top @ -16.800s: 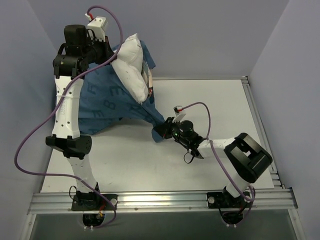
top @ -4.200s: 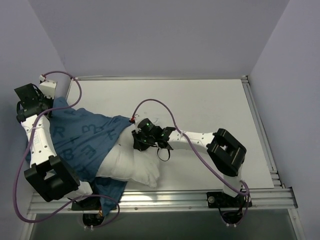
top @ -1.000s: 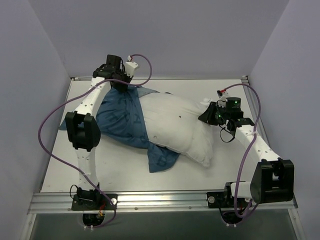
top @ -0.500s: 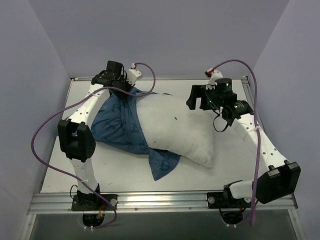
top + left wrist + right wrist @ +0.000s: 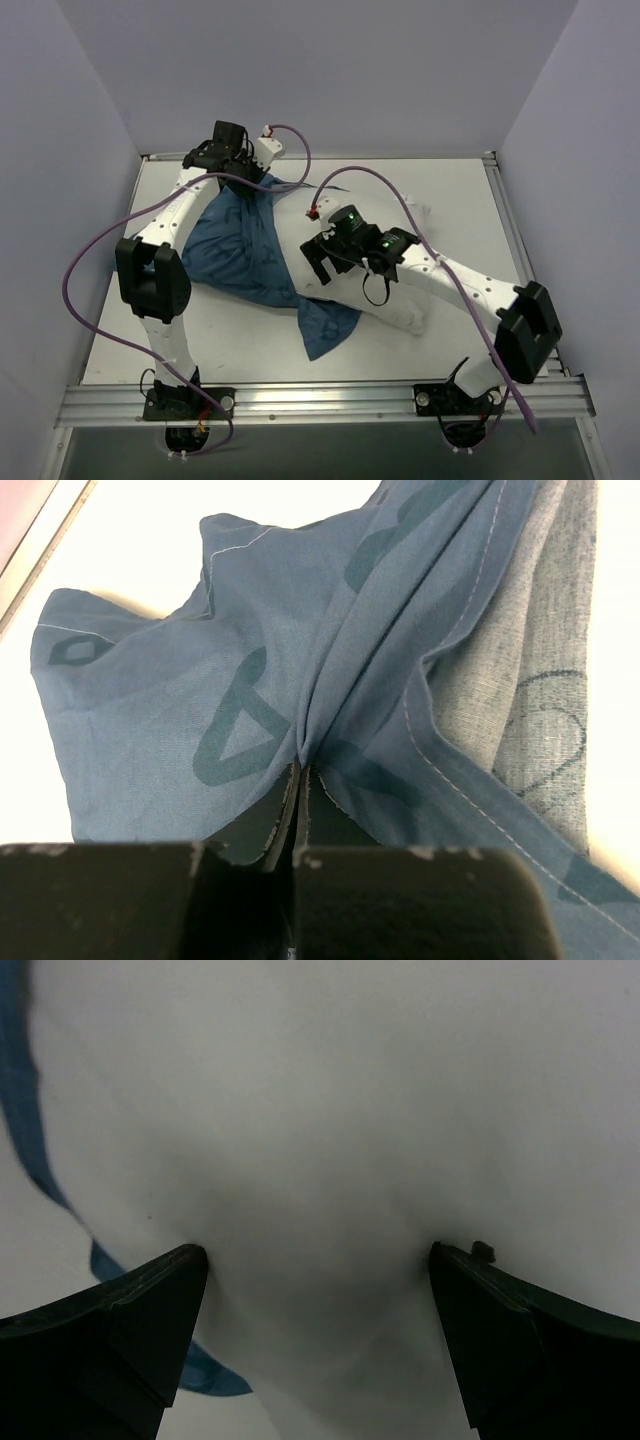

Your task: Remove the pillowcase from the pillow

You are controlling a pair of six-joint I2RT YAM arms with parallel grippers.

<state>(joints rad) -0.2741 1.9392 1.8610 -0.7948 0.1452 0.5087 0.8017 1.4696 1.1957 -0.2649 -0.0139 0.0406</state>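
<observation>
The dark blue printed pillowcase [image 5: 240, 250] lies bunched on the left half of the table and still covers the left end of the white pillow [image 5: 405, 308]. At the far left, my left gripper [image 5: 237, 170] is shut on a gathered fold of the pillowcase [image 5: 260, 660], its fingertips [image 5: 298, 780] pinched together. My right gripper [image 5: 326, 266] stands open over the middle of the pillow [image 5: 330, 1110]. Both fingers [image 5: 150, 1300] hover over the white fabric close to the pillowcase's edge [image 5: 30, 1140].
The white table [image 5: 460, 190] is enclosed by purple-grey walls on three sides. A metal rail [image 5: 320, 400] runs along the near edge. A blue corner of cloth [image 5: 325, 330] sticks out toward the front.
My right gripper has opened, let go of the pillow's right end and swung left to the pillow's middle. The left gripper stays shut on the cloth, much lower than at first.
</observation>
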